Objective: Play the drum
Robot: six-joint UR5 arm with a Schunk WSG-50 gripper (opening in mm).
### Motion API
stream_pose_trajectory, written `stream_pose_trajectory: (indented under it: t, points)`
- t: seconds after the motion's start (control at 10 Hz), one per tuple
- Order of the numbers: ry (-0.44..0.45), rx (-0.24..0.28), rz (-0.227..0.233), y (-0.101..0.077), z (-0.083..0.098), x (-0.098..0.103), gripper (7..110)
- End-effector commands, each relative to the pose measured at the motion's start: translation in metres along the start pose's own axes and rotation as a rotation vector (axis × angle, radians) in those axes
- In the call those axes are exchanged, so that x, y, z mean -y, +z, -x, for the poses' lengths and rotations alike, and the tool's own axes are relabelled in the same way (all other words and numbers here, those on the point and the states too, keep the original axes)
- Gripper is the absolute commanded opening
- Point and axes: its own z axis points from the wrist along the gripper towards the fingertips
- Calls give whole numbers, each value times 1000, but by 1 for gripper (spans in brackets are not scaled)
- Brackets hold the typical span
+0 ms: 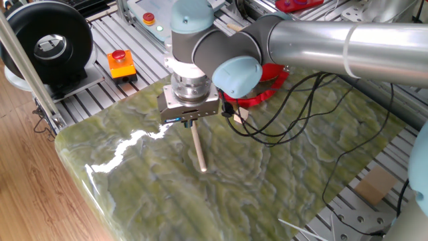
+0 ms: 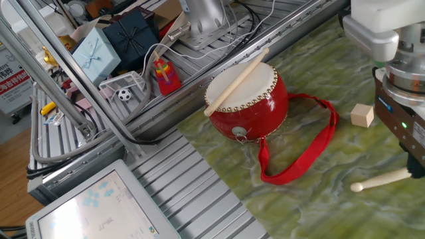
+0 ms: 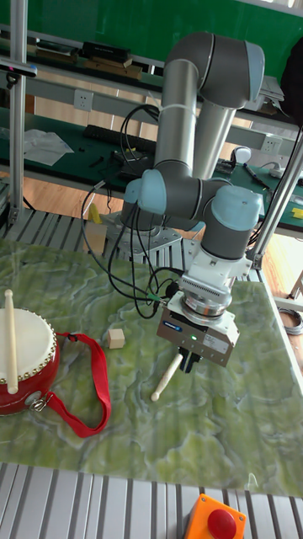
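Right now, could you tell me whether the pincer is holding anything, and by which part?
The pincer holds a wooden drumstick by its upper end; the rounded tip points down toward the green tabletop, away from the drum.

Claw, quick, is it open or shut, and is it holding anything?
Claw: shut on a wooden drumstick, whose rounded tip rests low by the green table.

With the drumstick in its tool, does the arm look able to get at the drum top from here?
Probably yes. The tool holds a drumstick and the marble between it and the drum looks open, save a small wooden cube. A second stick lies across the skin.
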Motion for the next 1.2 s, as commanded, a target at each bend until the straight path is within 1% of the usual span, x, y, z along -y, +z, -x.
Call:
stream_pose_trajectory:
  t: [0.0, 0.2, 0.3, 0.5, 0.6, 0.7, 0.9, 1.0, 1.1]
  points:
    - [-6, 10, -26, -1, 3, 16, 7]
    - [52, 5, -10, -2, 2, 14, 7]
    - [74, -3, 6, -2, 0, 10, 7]
    - [109, -7, 18, -2, -1, 8, 7]
    - [89, -20, 54, -1, -3, 2, 7]
    - [70, 2, 67, -1, 2, 1, 44]
    - [75, 12, 38, 0, 5, 9, 44]
    - [80, 10, 27, -1, 5, 12, 44]
    - [93, 0, 21, -2, 0, 12, 44]
